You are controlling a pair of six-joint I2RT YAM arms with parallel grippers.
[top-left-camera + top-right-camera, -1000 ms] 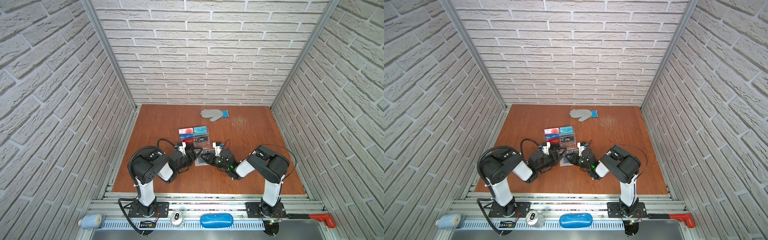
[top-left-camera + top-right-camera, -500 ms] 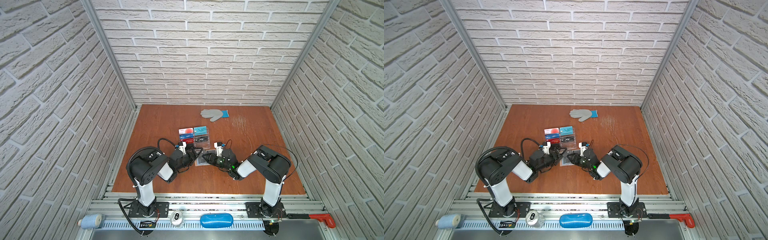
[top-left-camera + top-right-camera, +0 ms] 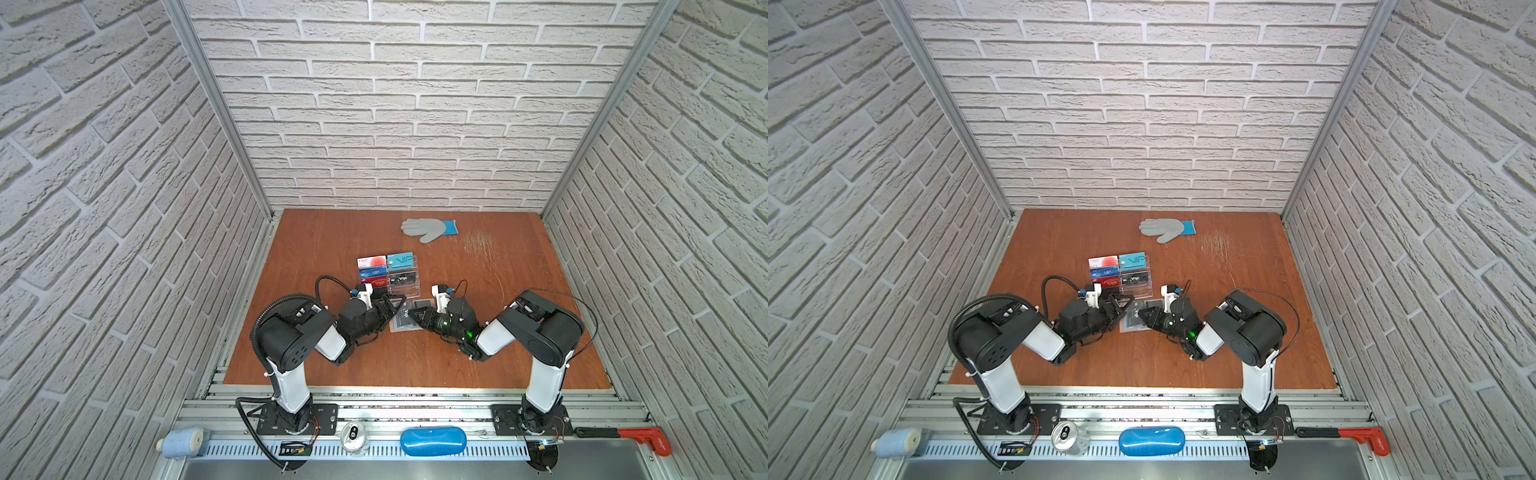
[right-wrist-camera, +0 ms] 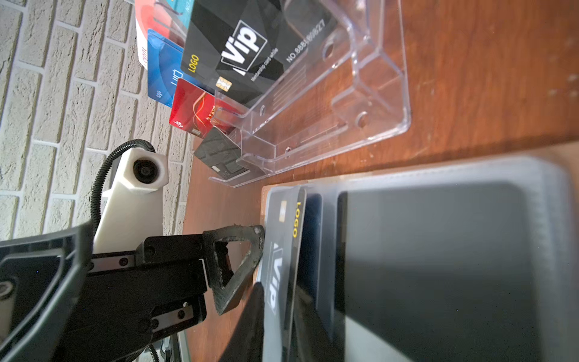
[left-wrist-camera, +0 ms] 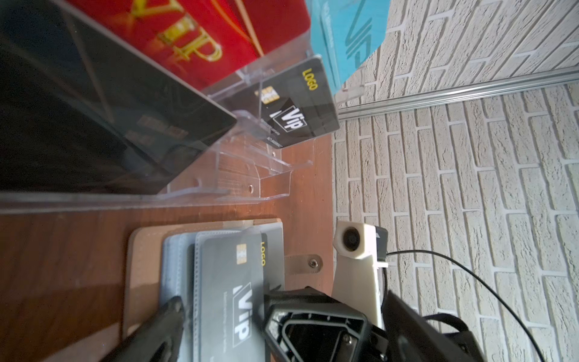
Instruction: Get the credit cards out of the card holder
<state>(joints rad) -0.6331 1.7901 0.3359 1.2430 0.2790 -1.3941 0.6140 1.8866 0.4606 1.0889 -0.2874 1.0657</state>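
Observation:
The tan card holder lies open on the table between both arms. Its grey sleeve page carries a black VIP credit card. My right gripper is shut on that card's edge, and the card stands tilted up off the page. My left gripper stands wide open over the holder's near side, with one of its fingers touching the card's sleeve. More credit cards, red, blue and teal, stand in a clear stand.
The clear acrylic stand sits just behind the holder, close to both grippers. A grey glove lies at the back. A blue case, a can and a red clamp rest on the front rail.
My right gripper's jaws have narrowed onto the black card. Both arms have hardly shifted, and the left gripper stays wide open.

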